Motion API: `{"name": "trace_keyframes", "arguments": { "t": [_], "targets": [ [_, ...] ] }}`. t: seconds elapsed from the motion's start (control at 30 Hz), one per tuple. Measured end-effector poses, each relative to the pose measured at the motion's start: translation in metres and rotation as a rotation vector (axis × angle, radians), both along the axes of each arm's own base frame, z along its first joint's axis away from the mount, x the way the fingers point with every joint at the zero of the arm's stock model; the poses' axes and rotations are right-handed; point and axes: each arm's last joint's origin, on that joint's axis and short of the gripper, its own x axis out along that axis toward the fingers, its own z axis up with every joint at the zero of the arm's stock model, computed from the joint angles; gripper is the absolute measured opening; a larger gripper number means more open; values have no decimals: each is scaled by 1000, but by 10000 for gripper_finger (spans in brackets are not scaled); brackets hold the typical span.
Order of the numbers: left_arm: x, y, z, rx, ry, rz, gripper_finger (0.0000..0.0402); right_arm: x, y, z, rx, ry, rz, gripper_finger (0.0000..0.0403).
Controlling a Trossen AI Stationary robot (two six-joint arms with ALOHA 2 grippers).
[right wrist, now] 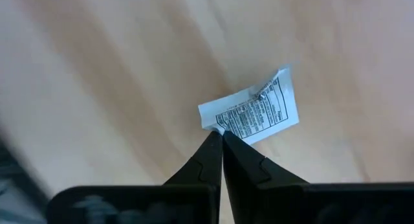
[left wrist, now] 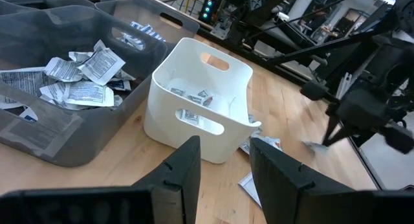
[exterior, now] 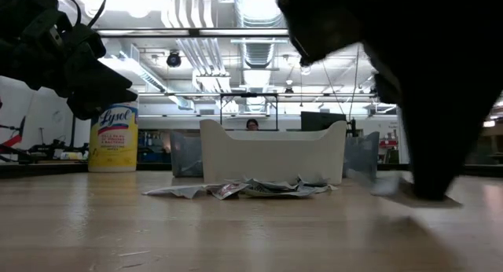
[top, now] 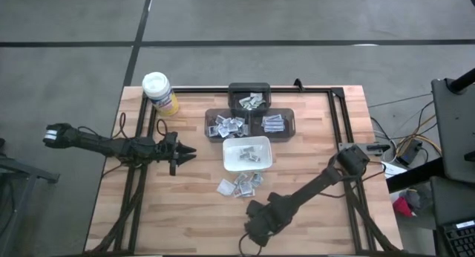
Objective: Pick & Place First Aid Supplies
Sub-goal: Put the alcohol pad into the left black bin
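- Near the table's front edge, the right gripper (right wrist: 222,141) has its fingers pressed together on the corner of one small packet (right wrist: 253,114), which is lifted just off the bare wood.
- The hold looks thin, just an edge, so I judge a slow, straight lift is wise, with a look that the packet really stays with the fingers.
- The likely target is the white dish (top: 247,154), which stands near the table's middle and already holds a few packets; the carry should clear its near wall before letting go.
- A loose heap of packets (top: 239,185) lies on the wood just in front of the dish, between it and the right gripper; a low pass could scatter them.
- The left gripper (left wrist: 223,160) hangs over the left side of the table with fingers apart, holding nothing, pointed toward the dish and apart from it.
- Behind the dish sit dark bins (top: 231,125) with more packets, and a yellow canister (top: 161,93) stands at the far left corner, both out of the way.
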Motion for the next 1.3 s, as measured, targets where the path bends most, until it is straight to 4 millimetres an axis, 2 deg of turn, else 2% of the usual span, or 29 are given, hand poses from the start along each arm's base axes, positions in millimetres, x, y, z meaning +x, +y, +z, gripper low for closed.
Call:
{"name": "trace_keyframes", "arguments": {
  "t": [0.23, 0.47, 0.9, 1.03, 1.3],
  "targets": [
    [0, 0, 0, 0, -1, 0, 126, 18, 0, 16, 132, -158, 65, 8],
    [0, 0, 0, -33, -6, 5, 126, 42, -13, 27, 218, -314, 88, 8],
    [0, -1, 3, -138, -36, -6, 126, 90, -54, 52, 481, -630, 155, 8],
    [1, -3, 6, -123, -65, -88, 126, 101, -64, 62, 556, -741, 178, 8],
    [0, -12, 22, -152, -203, -420, 126, 117, -78, 88, 633, -1024, 220, 8]
  ]
}}
